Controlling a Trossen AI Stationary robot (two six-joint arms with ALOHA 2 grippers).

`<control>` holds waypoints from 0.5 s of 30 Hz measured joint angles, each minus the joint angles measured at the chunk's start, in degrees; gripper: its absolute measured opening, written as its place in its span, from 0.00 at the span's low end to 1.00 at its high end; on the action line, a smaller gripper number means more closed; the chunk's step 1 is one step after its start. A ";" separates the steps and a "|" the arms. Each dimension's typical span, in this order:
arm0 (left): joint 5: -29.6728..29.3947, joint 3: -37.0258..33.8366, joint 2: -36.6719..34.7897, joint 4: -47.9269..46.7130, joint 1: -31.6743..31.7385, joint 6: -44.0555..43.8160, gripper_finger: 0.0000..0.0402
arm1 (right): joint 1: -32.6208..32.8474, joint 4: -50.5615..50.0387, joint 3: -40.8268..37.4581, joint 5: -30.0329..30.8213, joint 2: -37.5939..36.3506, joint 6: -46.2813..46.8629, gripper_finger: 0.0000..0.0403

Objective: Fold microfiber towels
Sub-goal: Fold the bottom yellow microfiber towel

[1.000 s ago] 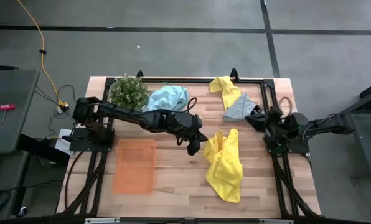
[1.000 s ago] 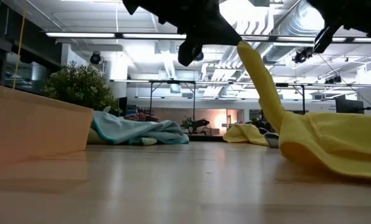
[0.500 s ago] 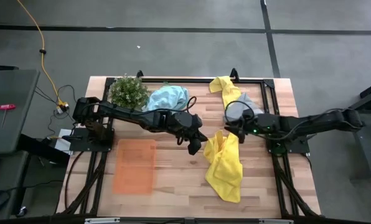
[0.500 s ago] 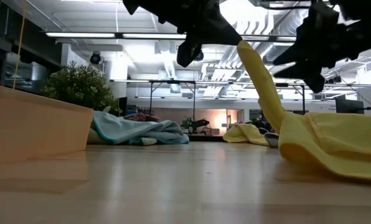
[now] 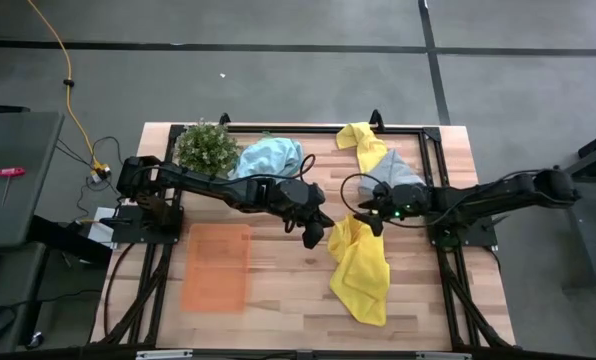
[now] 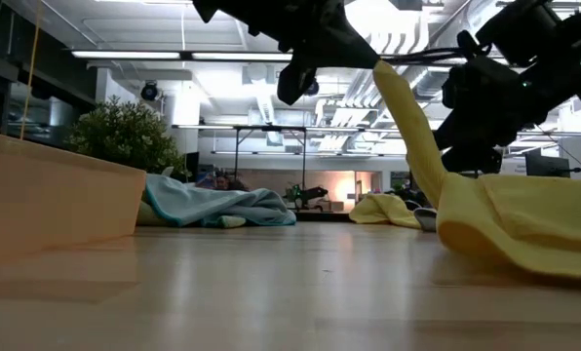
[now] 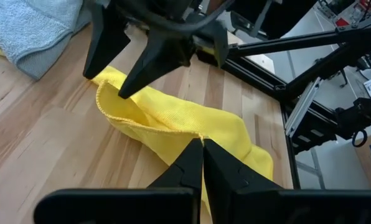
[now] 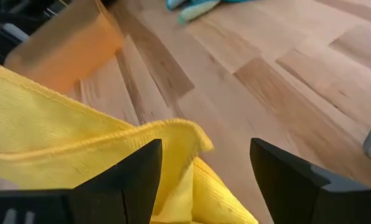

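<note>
A bright yellow microfiber towel [image 5: 360, 268] lies crumpled right of the table's middle, with one part drawn up toward my left gripper [image 5: 318, 234], which is shut on it. My right gripper [image 5: 370, 218] is open at the towel's far corner [image 8: 179, 132]. That corner stands between its fingers [image 8: 120, 180]; I cannot tell whether they touch it. A light blue towel [image 5: 268, 157], a second yellow one [image 5: 363, 143] and a grey one [image 5: 390, 172] lie bunched along the far edge. My left gripper pinches the yellow towel's hemmed edge [image 7: 200, 133] between its two fingertips, slanting down from the table's left. One layer or several, I cannot tell. A strip of the towel [image 6: 407, 136] rises to the fingers, and the rest [image 6: 524, 229] lies slack on the table.
A bushy green plant [image 5: 206, 147] stands at the far left. A flat translucent orange tray [image 5: 216, 265] lies near the left front. Black frame rails [image 5: 443, 270] run along the table's right side, and bare wood lies between the tray and the yellow towel.
My right gripper has come from the table's right side toward the yellow towel, sinking and tipping down, and has opened. Its fingers now stand around the towel's far corner. My left gripper keeps its hold, and the towel has hardly shifted.
</note>
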 joint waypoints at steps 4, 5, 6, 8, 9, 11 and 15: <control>0.00 0.00 0.00 0.01 0.00 0.00 0.00 | 0.00 3.26 0.00 -0.66 2.23 0.05 0.59; 0.00 0.00 0.00 -0.01 0.00 -0.02 0.00 | 0.00 4.37 0.00 -0.79 2.64 0.33 0.58; 0.00 0.00 0.00 0.01 0.00 -0.08 0.00 | 0.00 5.50 0.00 -0.81 2.95 0.80 0.58; 0.00 0.00 0.00 0.01 0.00 -0.31 0.00 | 0.00 7.05 0.03 -0.83 3.49 1.13 0.54; 0.01 0.00 0.00 0.00 0.00 -0.51 0.00 | 0.00 7.15 0.04 -0.81 3.79 1.13 0.52; 0.00 0.00 0.00 0.01 0.00 -0.63 0.00 | 0.00 6.53 0.04 -0.81 4.52 1.33 0.44; 0.02 0.00 0.00 0.01 0.00 -0.55 0.00 | 0.17 5.90 0.04 -0.79 5.97 1.85 0.24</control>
